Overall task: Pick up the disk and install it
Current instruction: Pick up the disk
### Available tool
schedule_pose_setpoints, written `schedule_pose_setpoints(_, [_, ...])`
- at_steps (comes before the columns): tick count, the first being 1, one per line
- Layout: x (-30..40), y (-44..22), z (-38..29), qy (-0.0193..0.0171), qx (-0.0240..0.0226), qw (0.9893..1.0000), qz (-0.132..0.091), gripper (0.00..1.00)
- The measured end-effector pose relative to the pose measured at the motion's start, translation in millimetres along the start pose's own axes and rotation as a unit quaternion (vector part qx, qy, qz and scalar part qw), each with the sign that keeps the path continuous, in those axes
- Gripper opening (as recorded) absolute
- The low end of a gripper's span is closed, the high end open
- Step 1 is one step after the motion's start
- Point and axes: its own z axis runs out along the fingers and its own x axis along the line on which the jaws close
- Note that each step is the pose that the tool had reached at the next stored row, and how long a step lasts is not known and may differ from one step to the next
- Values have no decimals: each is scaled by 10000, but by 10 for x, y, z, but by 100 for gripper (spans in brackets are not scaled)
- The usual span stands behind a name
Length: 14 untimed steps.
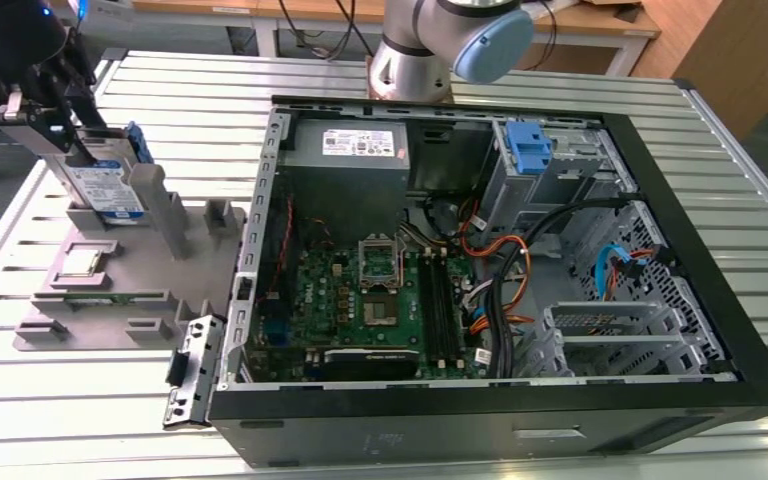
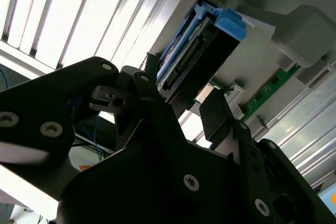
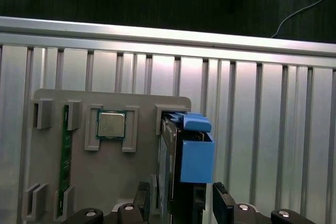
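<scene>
The disk, a silver drive with a white-and-blue label and blue rails, stands upright in a slot of the grey holder tray at the exterior view's left. My gripper comes down on its upper end. In both wrist views the two black fingers sit at the opposite faces of the disk, with the gripper open around it. The disk's blue handle end points up, away from the tray.
An open computer case lies at the exterior view's right, with motherboard, cables, a grey power supply and a blue bracket in its drive bay. The tray also holds a processor and a memory stick. The arm's base stands behind the case.
</scene>
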Motion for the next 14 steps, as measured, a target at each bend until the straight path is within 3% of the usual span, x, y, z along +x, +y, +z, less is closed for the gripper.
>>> schedule_pose_setpoints(14, [0,0,0,-1,-18,10000,2,59])
